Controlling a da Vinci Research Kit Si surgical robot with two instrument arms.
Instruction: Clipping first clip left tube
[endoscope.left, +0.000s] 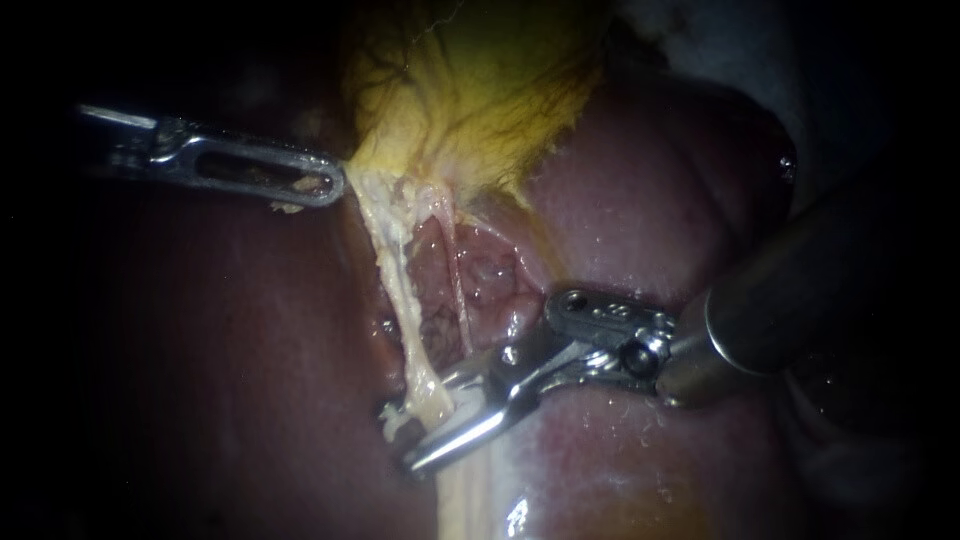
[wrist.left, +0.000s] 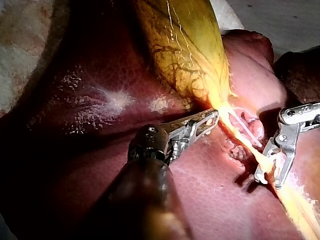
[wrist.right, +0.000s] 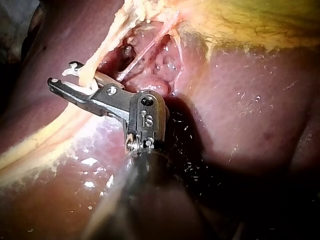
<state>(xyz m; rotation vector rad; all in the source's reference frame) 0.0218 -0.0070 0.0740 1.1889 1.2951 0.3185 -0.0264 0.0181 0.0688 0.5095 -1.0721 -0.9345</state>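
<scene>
Starting at the left of the endoscope view: got the left instrument (endoscope.left: 337, 184) coming in flat, jaws pinched together on the lower edge of the yellow gallbladder (endoscope.left: 470, 90), right at its neck. Same grip seen from the left wrist camera, neck tissue clamped at the very tip. Moving right, over the middle of the liver (endoscope.left: 250, 340): seeing the left tube (endoscope.left: 397, 280), pale and stringy, stretched from the gallbladder neck down across the raw patch of the liver surface. Just beside it, a thinner pinkish tube (endoscope.left: 458, 285). Then, lower on that surface, finding the right instrument (endoscope.left: 410, 438) reaching in from the right, jaws partly open and straddling the left tube low down, narrow gap showing, with a white clip (endoscope.left: 395, 420) poking out at the tips. Can't tell about the clip actually squeezing the tube.
</scene>
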